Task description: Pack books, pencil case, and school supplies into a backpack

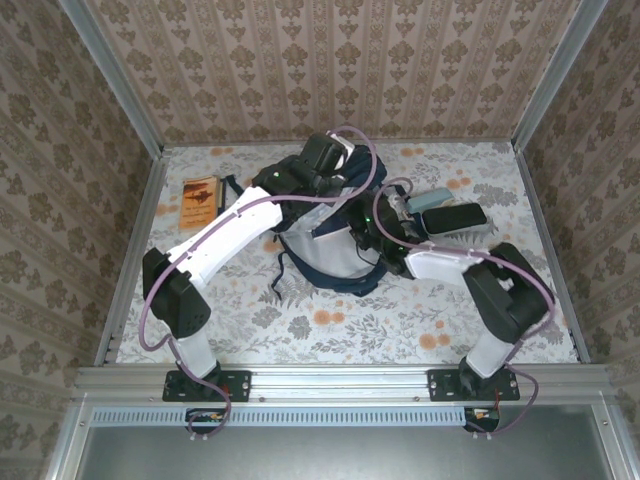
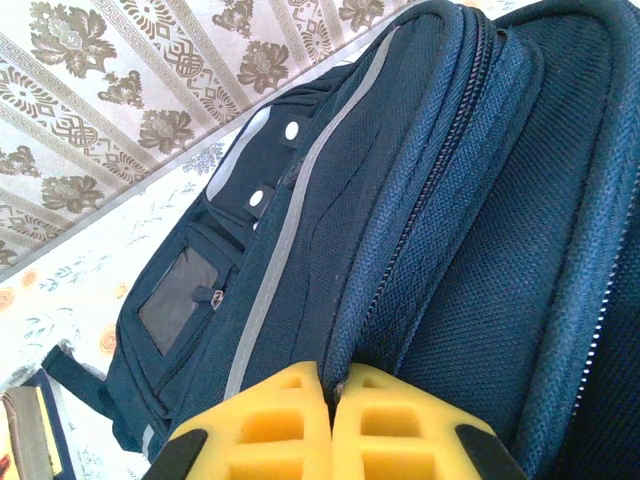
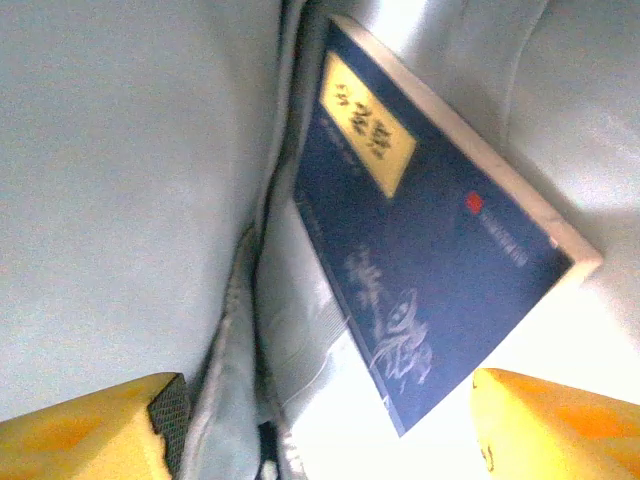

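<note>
Two books located: navy book (image 3: 430, 240) inside backpack (image 2: 420, 200), propped aslant against pale lining; orange book (image 1: 200, 200) flat on worktop (image 1: 350, 335), left of backpack, well apart from either claw. Right claw (image 3: 330, 440) inside main compartment, spread wide, grasping nothing, fingers clear of navy book on both sides. Left claw (image 2: 333, 440) clenched, apparently pinching backpack's rim beside zip to hold mouth open. Supplies (image 1: 452, 216) on worktop just right of backpack. Step in hand, as judged: navy book delivered, right claw due to come out. Recommended: withdraw straight back along line of entry, fingers apart, avoiding any drag on book or snag on fold of lining beside one finger. Maintain left pinch without slackening, to prevent collapse of mouth onto right wrist. Avoid extra upward pull, for fear of tipping backpack and sliding book. Risk noted: book resting aslant, liable to topple across opening and obstruct later items; nudge flat if necessary before fetching next item.
</note>
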